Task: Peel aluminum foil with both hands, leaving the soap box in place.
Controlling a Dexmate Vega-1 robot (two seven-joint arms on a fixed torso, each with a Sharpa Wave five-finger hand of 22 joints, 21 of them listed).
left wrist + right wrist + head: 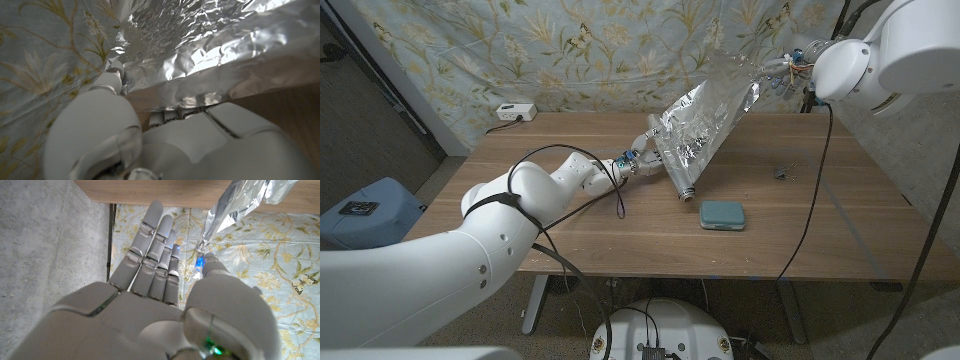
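Foil sheet [705,120] stretched between left hand [638,160], right hand [782,68]

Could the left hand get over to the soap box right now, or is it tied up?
Probably not: the left hand is gripping the foil roll, at the sheet's low end. The soap box lies uncovered beyond.

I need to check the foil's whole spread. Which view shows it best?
The head view: the crinkled silver aluminum foil sheet shows whole between both hands. The left wrist view gives a close-up; the right wrist view just a corner.
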